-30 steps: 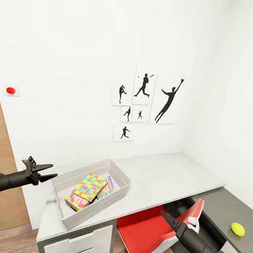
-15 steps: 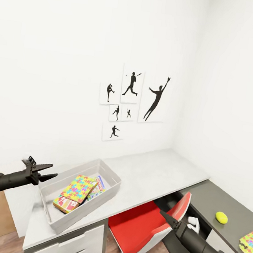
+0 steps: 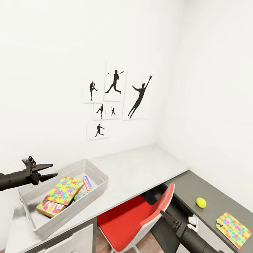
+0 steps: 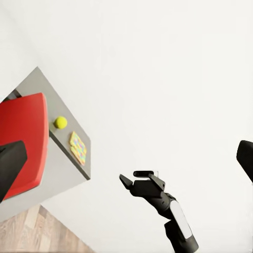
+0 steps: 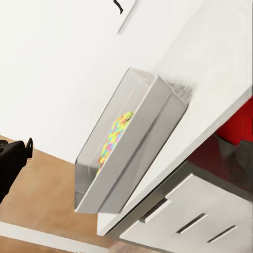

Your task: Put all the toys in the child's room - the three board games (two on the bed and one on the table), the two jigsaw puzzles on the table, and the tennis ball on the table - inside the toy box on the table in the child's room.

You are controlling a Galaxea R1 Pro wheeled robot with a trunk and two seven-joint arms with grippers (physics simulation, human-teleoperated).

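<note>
The see-through toy box (image 3: 101,177) stands on the light grey end of the table (image 3: 145,165). In it lie a jigsaw puzzle (image 3: 64,190), a red and yellow board game (image 3: 48,208) and a second printed box (image 3: 86,184). The tennis ball (image 3: 201,202) and another jigsaw puzzle (image 3: 233,230) rest on the table's lower dark grey section. My left gripper (image 3: 53,171) hangs open and empty just left of the toy box. Low beside the red chair, my right gripper (image 3: 161,213) is open with nothing in it. The left wrist view shows the ball (image 4: 60,122), the puzzle (image 4: 78,147) and the right gripper (image 4: 132,176).
A red chair (image 3: 131,219) is tucked under the table between the two sections. White drawers (image 3: 68,246) sit below the toy box. Black baseball silhouettes (image 3: 113,101) hang on the white wall. The right wrist view looks at the toy box (image 5: 132,153) from the side.
The whole view has swung to the right: the red wall button has left it, the door almost, and the ball and loose puzzle on the dark section now show fully. Both arms keep their pose.
</note>
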